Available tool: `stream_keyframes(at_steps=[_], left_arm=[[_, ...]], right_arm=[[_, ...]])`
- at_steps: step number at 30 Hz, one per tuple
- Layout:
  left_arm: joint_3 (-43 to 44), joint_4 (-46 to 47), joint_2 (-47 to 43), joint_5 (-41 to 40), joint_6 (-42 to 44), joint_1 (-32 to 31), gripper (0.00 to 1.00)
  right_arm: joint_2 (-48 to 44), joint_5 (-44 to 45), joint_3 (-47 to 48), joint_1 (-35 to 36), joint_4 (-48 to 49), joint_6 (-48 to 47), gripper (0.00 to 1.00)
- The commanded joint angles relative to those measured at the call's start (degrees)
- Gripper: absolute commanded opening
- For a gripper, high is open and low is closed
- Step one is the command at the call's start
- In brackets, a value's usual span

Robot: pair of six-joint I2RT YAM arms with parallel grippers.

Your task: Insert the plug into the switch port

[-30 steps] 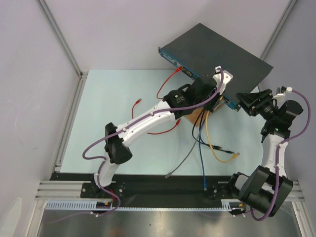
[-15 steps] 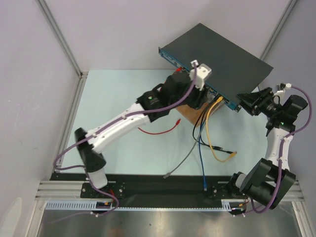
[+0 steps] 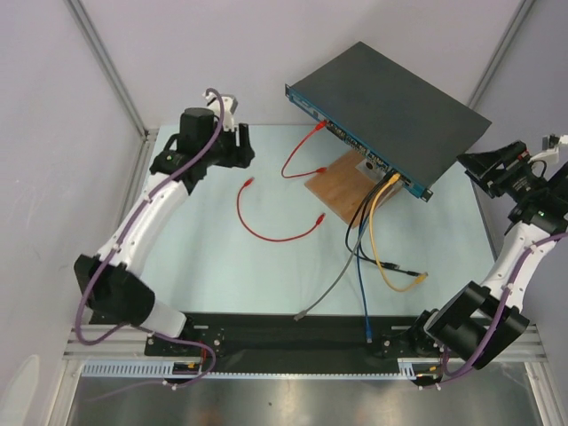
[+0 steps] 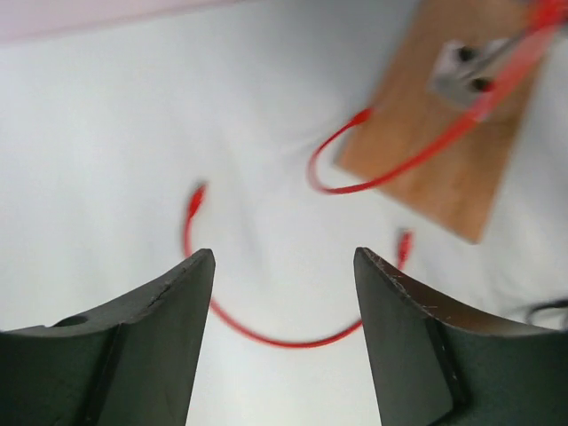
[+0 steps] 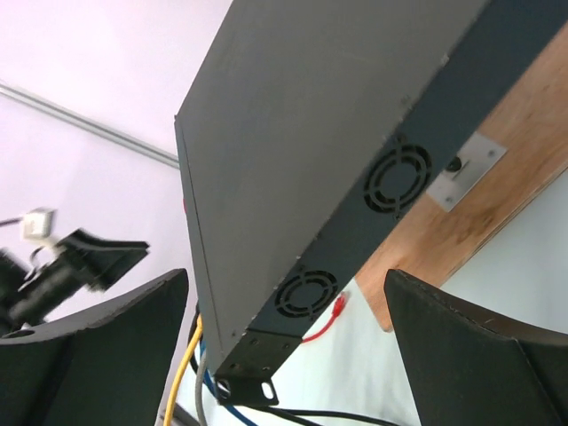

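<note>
1. Table [image 3: 204, 266]: work area now free of both arms.
2. Switch [image 3: 390, 98]: far right of table, set at an angle, blue front facing near-left, right end of that front over the board [image 3: 333, 191]. Hasn't shifted.
3. L arm [image 3: 151, 209]: a sec ago stretched across to the switch front; now swung back to the far-left corner, well apart from it. R arm [image 3: 519, 244]: was just beside switch's right end, now pulled off to the table's right edge.
4. Board: was mostly hidden under the L wrist, now in plain view.
5. L gripper [image 4: 284, 266]: jaws apart, nothing between them. R gripper [image 5: 286, 284]: spread wide, empty, facing the switch's fan side.
6. Cables: yellow cable [image 3: 377, 231] plus dark ones run up to the front's right end; red cable [image 3: 288, 160] reaches the front further left; loose red cable [image 3: 266, 232] lies mid-table.
7. Meaning: let go + retreat reads as insertion done. Which plug was just handled, and whether it's seated: can't tell.
</note>
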Motion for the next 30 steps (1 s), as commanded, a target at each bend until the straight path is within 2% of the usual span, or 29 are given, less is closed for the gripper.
stream_keyframes(at_steps=[1,5,8,9,14,17,21,30], left_arm=[[1.3,-5.0,5.4,6.7,5.1,6.0,0.71],[2.2,-4.8,13.5,7.1,12.3,9.5,0.71],[2.7,-4.1,17.6,7.2,19.2,10.3,0.67],[4.2,-4.9,20.7,6.9,19.9,10.3,0.64],[9.4,-5.4,29.3,5.8,25.1,10.2,0.63],[12.1,-4.8,33.8,4.0,27.6,10.3,0.58],[15.4,-4.7,37.6,4.4,29.1,10.3,0.51],[16.5,-2.3,43.5,6.2,28.9,10.3,0.50]], right_arm=[[-1.9,-1.4,6.0,-1.1,-3.2,-5.7,1.00],[-1.8,-1.6,9.5,-1.3,-5.1,-8.3,1.00],[-1.8,-1.1,11.4,-1.3,-6.4,-10.1,1.00],[-1.8,-1.0,11.9,-1.3,-7.4,-10.8,1.00],[-1.9,-0.1,14.3,-0.1,-12.0,-16.6,1.00],[-2.1,1.5,15.1,1.5,-16.0,-20.0,1.00],[-2.8,3.1,15.4,3.5,-17.6,-22.5,1.00],[-2.1,4.4,16.0,4.9,-18.8,-23.2,1.00]])
